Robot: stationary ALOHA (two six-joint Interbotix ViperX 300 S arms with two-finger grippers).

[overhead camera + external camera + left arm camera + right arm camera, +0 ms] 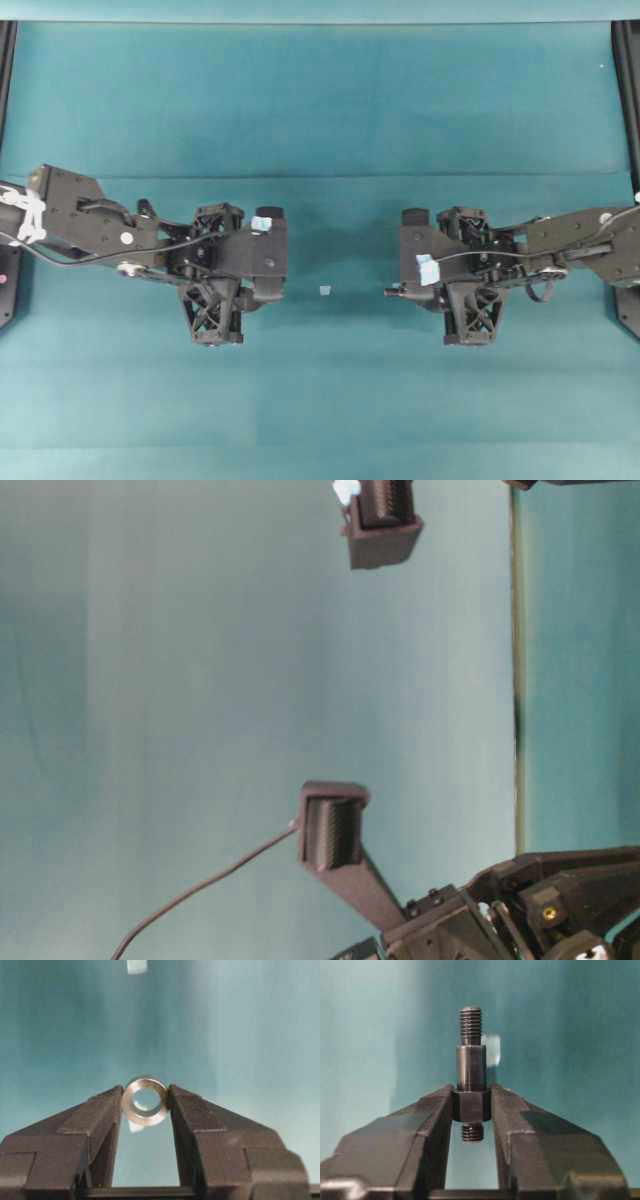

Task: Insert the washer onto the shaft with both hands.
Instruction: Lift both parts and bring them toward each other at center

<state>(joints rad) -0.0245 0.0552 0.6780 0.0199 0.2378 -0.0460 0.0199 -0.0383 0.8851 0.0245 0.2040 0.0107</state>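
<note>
- Washer (145, 1100): one only, a thick-rimmed silvery ring with its hole facing the left wrist camera, held upright between the two tips of the left gripper (145, 1105).
- One left gripper, its two black fingers (100, 1120) pressed against the washer's rim, one on either side; the jaws are clamped on it, with a gap left between the fingers below the ring.
- One shaft (471, 1080), dark grey, standing upright in the right wrist view: a threaded thin end on top, a smooth collar beneath it, a wider hexagonal block in the middle and a short threaded stub below.
- One right gripper (472, 1106), its two fingers (432, 1115) closed on the hexagonal block from both sides; both threaded ends stick out clear of the grip.
- Two black arms seen from overhead, the left arm (150, 245) and the right arm (530, 250), facing each other across the teal table (320, 120) and well apart.
- From overhead the shaft's tip shows as a small dark point (392, 292) jutting towards the middle; the washer is too small to make out there.
- One pale blue tape scrap (325, 290) lies on the table between the two grippers; two blurred pale patches appear in the left wrist view and one in the right.
</note>
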